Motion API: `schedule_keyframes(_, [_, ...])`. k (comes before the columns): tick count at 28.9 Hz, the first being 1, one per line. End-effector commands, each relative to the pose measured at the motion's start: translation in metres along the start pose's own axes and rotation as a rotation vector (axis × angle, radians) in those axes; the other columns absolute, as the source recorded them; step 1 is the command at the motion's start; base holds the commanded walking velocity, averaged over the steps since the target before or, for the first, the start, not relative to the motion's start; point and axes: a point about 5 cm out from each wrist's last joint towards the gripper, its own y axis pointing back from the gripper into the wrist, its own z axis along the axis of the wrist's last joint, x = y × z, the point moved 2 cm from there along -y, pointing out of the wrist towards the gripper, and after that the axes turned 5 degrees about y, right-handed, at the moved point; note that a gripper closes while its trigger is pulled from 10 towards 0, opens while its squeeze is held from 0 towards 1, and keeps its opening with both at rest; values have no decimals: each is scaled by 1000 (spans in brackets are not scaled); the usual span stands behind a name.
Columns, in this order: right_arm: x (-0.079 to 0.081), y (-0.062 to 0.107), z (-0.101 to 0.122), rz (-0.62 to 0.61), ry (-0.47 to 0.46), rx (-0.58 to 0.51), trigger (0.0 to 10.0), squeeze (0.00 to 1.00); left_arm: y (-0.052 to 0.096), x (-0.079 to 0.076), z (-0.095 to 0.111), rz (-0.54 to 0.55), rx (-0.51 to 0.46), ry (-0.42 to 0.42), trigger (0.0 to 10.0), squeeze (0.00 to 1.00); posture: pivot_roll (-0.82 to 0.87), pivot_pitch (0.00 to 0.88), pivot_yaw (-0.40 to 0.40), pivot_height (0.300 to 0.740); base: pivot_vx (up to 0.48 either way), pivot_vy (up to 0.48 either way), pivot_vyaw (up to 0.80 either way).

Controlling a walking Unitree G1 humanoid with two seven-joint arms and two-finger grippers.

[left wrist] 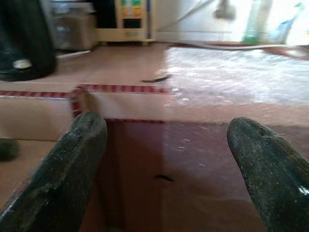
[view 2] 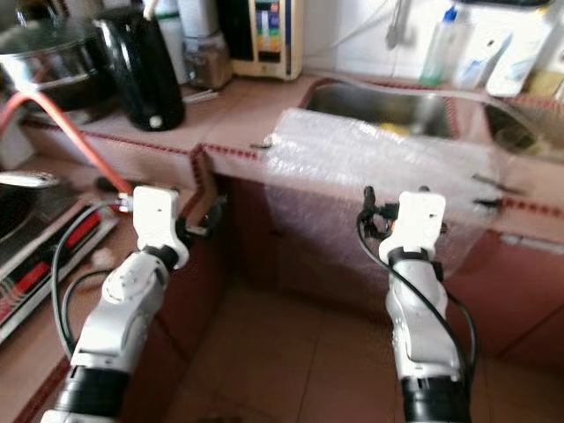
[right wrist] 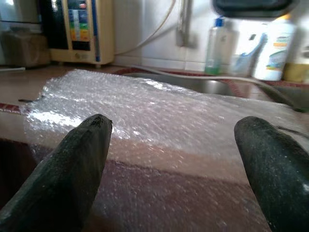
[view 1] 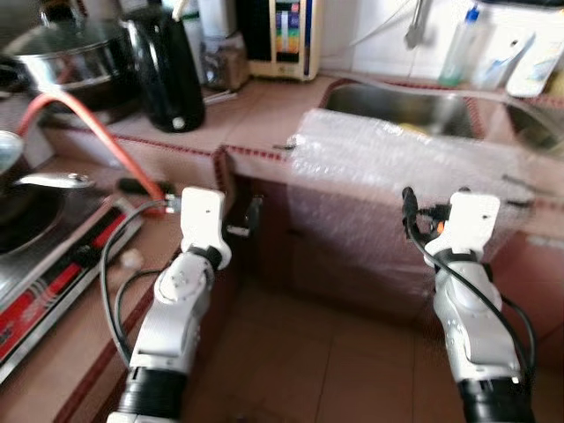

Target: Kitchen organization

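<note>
A sheet of clear bubble wrap point(view 1: 388, 167) lies over the brown tiled counter's front edge, before the steel sink point(view 1: 397, 101), and hangs down the cabinet face. In the right wrist view my right gripper point(right wrist: 175, 122) is open and empty, aimed at the bubble wrap point(right wrist: 159, 106) a short way off. My left gripper point(left wrist: 166, 123) is also open and empty, facing the counter's inner corner, with the wrap's left edge point(left wrist: 231, 72) beyond. Both white arms point(view 1: 176, 300) point(view 1: 471, 308) are raised over the floor before the counter.
A black kettle point(view 1: 167, 75), a lidded steel pot point(view 1: 70, 57) and a beige appliance point(view 1: 282, 40) stand at the back left. An orange hose point(view 1: 97, 123) runs to the gas stove point(view 1: 53, 256) at my left. Bottles point(view 1: 463, 48) stand behind the sink. Brown floor tiles point(view 1: 335, 352) lie below.
</note>
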Motion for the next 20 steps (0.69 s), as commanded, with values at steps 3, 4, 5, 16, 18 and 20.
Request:
schedule_keyframes(3, [3,-1,-1,2,1,4,10000,0,0,6,-2,2,11,2,10000,0,-13,0,14,740,0,0,0])
schedule_keyframes(4, [4,-1,-2,4,2,6,10000,0,0,6,-2,2,11,2,10000,0,-13,0,14,740,0,0,0])
schedule_keyframes(5, [5,-1,-2,5,3,9,10000,0,0,7,-3,-1,11,8,10000,0,-16,0,14,740,0,0,0])
schedule_keyframes(16, [15,1,-14,28,11,47,10000,0,2,16,-16,-1,51,29,10000,0,-24,0,14,740,0,0,0])
schedule_keyframes(18, [16,2,-16,29,7,58,10000,0,3,19,-21,5,68,43,10000,0,-27,0,15,740,0,0,0])
schedule_keyframes(20, [17,3,-20,30,3,76,10000,0,5,22,-27,15,87,62,10000,0,-30,0,14,740,0,0,0])
